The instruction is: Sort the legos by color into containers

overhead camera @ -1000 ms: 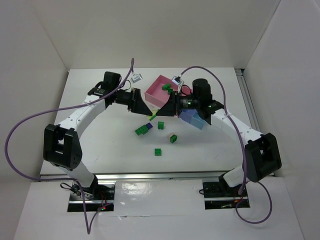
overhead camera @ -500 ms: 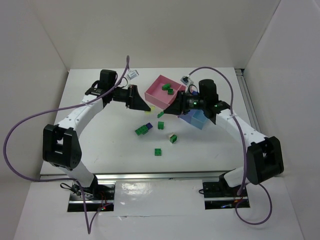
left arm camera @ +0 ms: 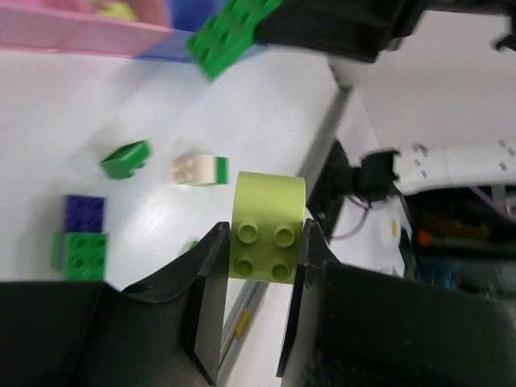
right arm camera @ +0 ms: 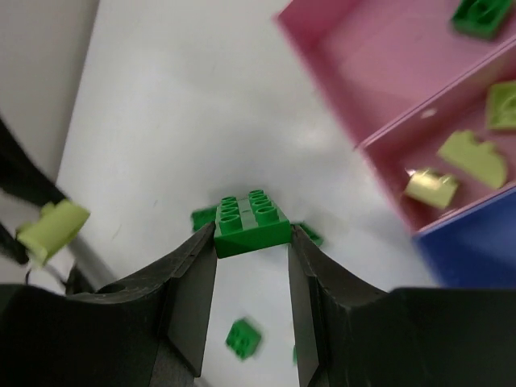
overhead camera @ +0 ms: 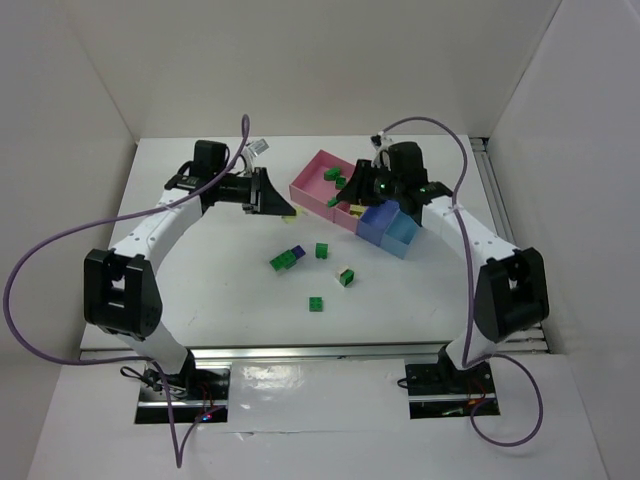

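Note:
My left gripper (overhead camera: 284, 207) is shut on a pale yellow lego (left arm camera: 267, 228) and holds it above the table, left of the trays. My right gripper (overhead camera: 338, 198) is shut on a green lego (right arm camera: 251, 219) over the near edge of the large pink tray (overhead camera: 313, 183). That tray holds two green legos (overhead camera: 337, 177). The smaller pink tray (right arm camera: 456, 129) holds pale yellow legos (right arm camera: 472, 158). The blue tray (overhead camera: 378, 226) and light blue tray (overhead camera: 406, 236) stand to its right. Loose on the table lie a green and purple pair (overhead camera: 286, 258) and a green lego (overhead camera: 322, 250).
A white and green lego (overhead camera: 346, 277) and another green lego (overhead camera: 316, 303) lie nearer the front. White walls enclose the table on three sides. Purple cables loop over both arms.
My right gripper has carried the green lego away from the loose pile, back toward the pink trays. My left gripper has drawn back and left with the yellow lego.

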`<act>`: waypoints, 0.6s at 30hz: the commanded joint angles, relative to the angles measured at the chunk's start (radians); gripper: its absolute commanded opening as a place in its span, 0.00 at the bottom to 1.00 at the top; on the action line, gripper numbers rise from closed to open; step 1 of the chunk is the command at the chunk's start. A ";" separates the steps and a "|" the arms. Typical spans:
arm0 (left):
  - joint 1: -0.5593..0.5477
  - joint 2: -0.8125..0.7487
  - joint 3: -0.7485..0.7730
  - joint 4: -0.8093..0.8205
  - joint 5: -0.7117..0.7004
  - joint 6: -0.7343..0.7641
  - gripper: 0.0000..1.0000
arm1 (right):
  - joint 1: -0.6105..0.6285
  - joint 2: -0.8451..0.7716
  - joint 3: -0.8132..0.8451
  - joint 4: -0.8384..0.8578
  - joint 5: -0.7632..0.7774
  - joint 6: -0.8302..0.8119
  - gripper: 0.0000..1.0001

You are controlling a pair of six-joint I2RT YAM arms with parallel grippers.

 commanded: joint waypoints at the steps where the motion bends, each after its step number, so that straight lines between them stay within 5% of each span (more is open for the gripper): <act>1: 0.026 -0.036 -0.012 -0.055 -0.206 -0.035 0.00 | 0.004 0.084 0.141 -0.001 0.236 0.025 0.29; 8: 0.026 -0.102 -0.032 -0.126 -0.398 -0.054 0.00 | 0.022 0.447 0.473 -0.061 0.355 0.007 0.30; 10: 0.015 -0.102 -0.023 -0.137 -0.431 -0.054 0.00 | 0.022 0.519 0.586 -0.081 0.355 0.007 0.43; 13: -0.003 -0.102 0.011 -0.177 -0.480 -0.045 0.00 | 0.031 0.670 0.814 -0.235 0.335 -0.003 0.83; 18: -0.068 -0.082 0.072 -0.207 -0.562 -0.034 0.00 | 0.040 0.592 0.760 -0.215 0.433 -0.013 0.88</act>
